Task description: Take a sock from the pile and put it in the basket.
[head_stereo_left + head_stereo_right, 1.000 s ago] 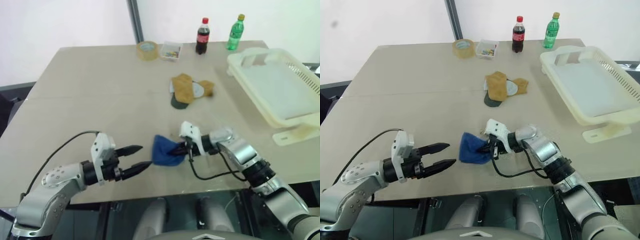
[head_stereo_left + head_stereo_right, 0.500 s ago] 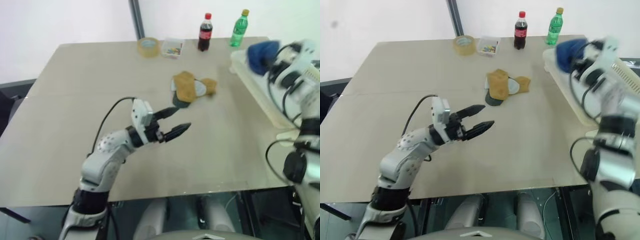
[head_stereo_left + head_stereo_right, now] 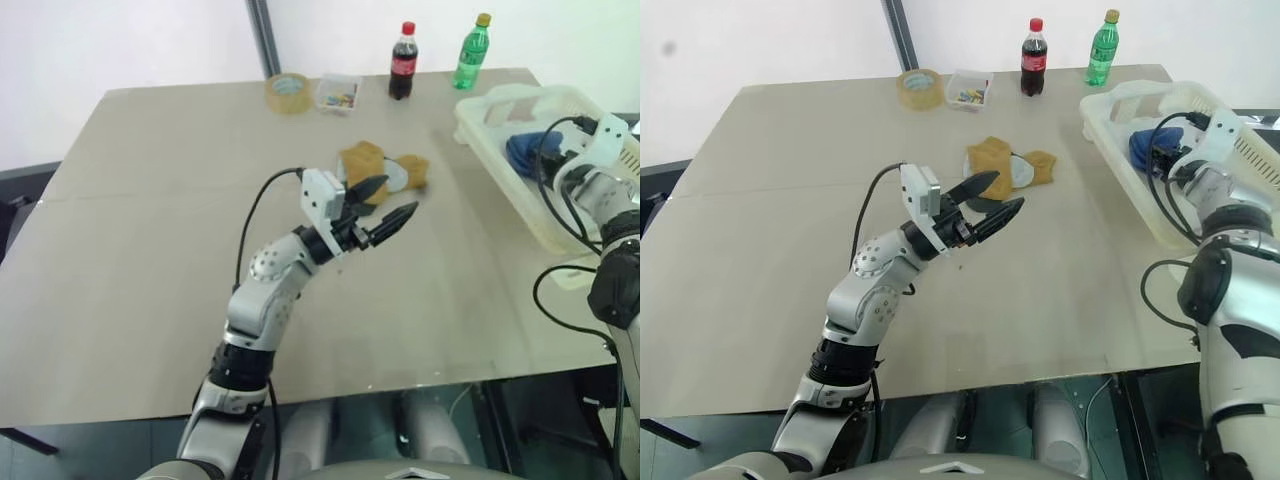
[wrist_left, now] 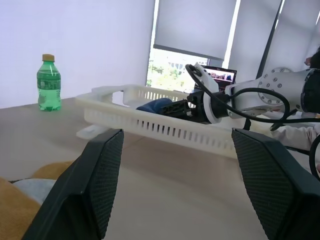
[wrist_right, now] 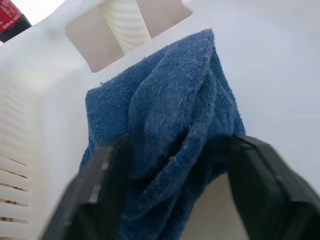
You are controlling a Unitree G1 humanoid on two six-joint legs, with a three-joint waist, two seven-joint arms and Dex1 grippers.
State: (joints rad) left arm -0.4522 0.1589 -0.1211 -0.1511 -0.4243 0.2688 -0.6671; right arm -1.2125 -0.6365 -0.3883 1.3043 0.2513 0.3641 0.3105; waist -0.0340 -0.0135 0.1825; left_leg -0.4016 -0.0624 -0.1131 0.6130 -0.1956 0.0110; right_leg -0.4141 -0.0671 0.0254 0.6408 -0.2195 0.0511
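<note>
The right gripper [image 5: 165, 200] reaches into the basket [image 3: 500, 100] at the table's far right, fingers spread, the blue sock [image 5: 165, 110] lying between them inside. The left gripper [image 3: 385, 205] hovers gaping, empty, just near of the pile [image 3: 375, 170] mid-table.

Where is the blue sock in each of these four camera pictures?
Left eye: sock far right, inside the basket.
Right eye: far right, in the basket.
Left wrist: centre, behind the basket's slotted wall.
Right wrist: centre, large, between the right hand's fingers.
Shared landmark: the basket.
</note>
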